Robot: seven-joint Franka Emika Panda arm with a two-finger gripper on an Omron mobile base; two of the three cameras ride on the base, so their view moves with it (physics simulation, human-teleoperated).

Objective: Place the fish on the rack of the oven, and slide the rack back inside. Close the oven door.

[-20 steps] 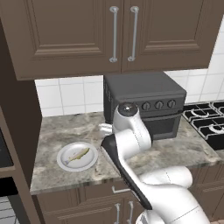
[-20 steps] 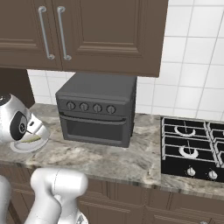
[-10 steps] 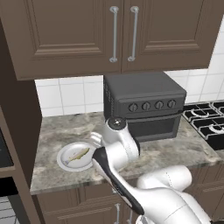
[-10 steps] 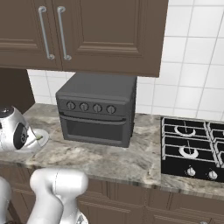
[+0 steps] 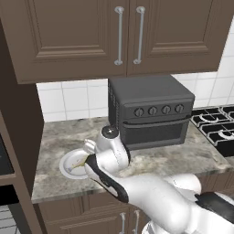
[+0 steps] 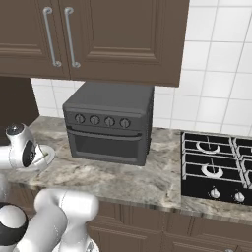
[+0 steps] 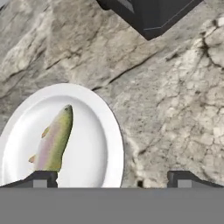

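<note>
The fish (image 7: 52, 142), slim and yellow-tan, lies on a white plate (image 7: 109, 127) on the marble counter. My gripper (image 7: 113, 178) hangs open just above the plate's right part. One fingertip (image 7: 41, 177) is by the fish's tail end and the other (image 7: 183, 177) is over bare counter. In the left base view my wrist covers the right part of the plate (image 5: 67, 165), and part of the fish (image 5: 83, 162) shows. The oven, its rack and its door are out of view.
A dark grey toaster oven (image 5: 151, 114) with round knobs stands on the counter (image 5: 183, 155) right of the plate, and its corner (image 7: 148, 13) shows near my hand. A black gas hob (image 6: 216, 167) lies further right. Brown cabinets (image 5: 119, 32) hang overhead.
My arm has swung down and to the left, bringing the hand from in front of the toaster oven to low over the plate. The fish and plate have stayed put.
</note>
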